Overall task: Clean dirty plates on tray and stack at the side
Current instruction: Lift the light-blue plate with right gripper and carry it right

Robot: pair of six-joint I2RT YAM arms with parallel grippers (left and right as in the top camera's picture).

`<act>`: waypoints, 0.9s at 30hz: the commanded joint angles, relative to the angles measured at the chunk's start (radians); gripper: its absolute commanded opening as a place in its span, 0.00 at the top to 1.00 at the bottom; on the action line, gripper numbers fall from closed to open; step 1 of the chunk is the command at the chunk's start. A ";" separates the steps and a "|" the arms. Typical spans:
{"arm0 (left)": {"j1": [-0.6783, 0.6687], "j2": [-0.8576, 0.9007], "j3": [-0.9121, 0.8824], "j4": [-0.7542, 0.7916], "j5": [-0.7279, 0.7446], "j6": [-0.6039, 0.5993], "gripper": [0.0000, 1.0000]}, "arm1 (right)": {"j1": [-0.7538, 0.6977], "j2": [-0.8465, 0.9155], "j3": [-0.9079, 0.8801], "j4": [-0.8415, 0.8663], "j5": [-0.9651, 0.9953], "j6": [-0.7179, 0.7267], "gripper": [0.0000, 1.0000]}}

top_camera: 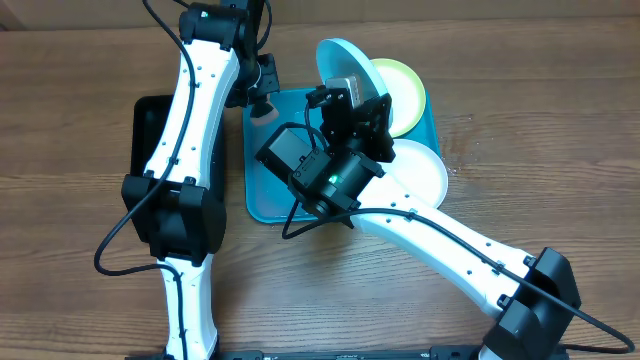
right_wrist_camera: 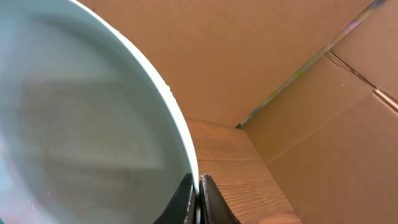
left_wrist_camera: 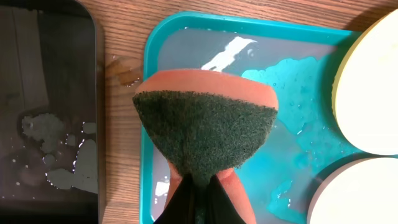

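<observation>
My right gripper [top_camera: 345, 92] is shut on the rim of the light blue plate [top_camera: 345, 62] and holds it tilted up on edge above the back of the turquoise tray [top_camera: 262, 195]. In the right wrist view the jaws [right_wrist_camera: 199, 186] pinch the plate's rim [right_wrist_camera: 93, 124]. The yellow-green plate [top_camera: 408, 90] and the white plate [top_camera: 425, 172] lie on the tray's right side; both also show in the left wrist view [left_wrist_camera: 373, 87] [left_wrist_camera: 360, 193]. My left gripper [top_camera: 262, 98] [left_wrist_camera: 199, 193] is shut on an orange sponge with a green scouring pad [left_wrist_camera: 205, 124], above the tray's wet back left part [left_wrist_camera: 286, 87].
A smaller black tray [top_camera: 148, 125] holding a little water [left_wrist_camera: 56, 149] lies left of the turquoise tray. Brown cardboard walls [right_wrist_camera: 298, 74] stand behind the table. Bare wooden table top [top_camera: 520, 150] shows to the right of the tray.
</observation>
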 commanded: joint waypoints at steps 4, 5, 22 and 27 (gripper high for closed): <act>-0.002 0.000 0.000 -0.001 0.010 -0.014 0.96 | -0.001 -0.008 0.012 -0.005 -0.175 0.037 0.96; -0.002 0.000 0.000 -0.003 0.010 -0.014 0.96 | -0.006 -0.008 0.012 -0.010 -0.228 0.051 0.96; -0.006 0.002 -0.001 -0.004 0.010 -0.014 0.96 | -0.635 -0.008 0.012 0.005 -1.551 -0.135 0.96; -0.015 0.002 -0.001 -0.003 0.010 -0.014 0.96 | -0.882 -0.007 0.010 0.008 -1.619 -0.145 0.96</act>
